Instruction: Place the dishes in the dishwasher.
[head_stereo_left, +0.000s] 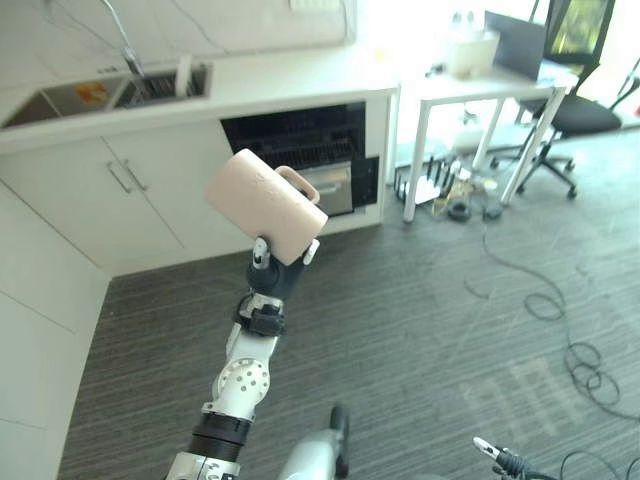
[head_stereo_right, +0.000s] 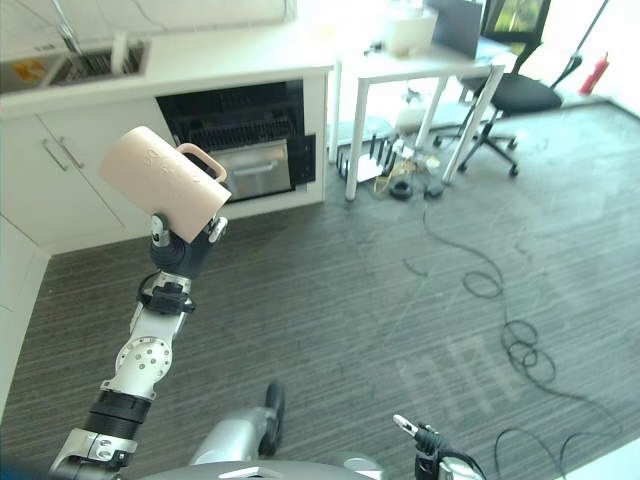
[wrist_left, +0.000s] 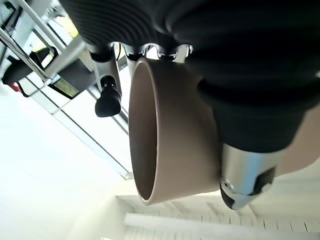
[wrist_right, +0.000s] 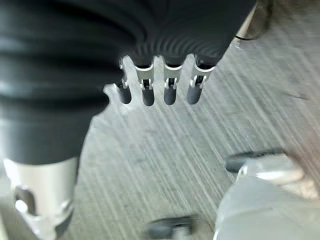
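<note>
A beige-pink mug (head_stereo_left: 265, 205) with a loop handle is held up in the air, tilted, with my left hand (head_stereo_left: 275, 275) shut round its lower end. In the left wrist view the mug (wrist_left: 170, 135) shows its open mouth, with the thumb (wrist_left: 245, 175) across its side and a fingertip (wrist_left: 107, 100) beyond the rim. Behind the mug, under the counter, the dishwasher (head_stereo_left: 300, 150) stands open and dark, with wire racks showing inside. My right hand (wrist_right: 155, 90) hangs low over the grey floor, its fingers relaxed and holding nothing.
White cabinets (head_stereo_left: 130, 190) and a counter with a sink (head_stereo_left: 100, 95) run along the left. A white table (head_stereo_left: 480, 90) stands right of the dishwasher, with an office chair (head_stereo_left: 580, 110) behind it. Loose cables (head_stereo_left: 560, 320) lie on the floor at the right.
</note>
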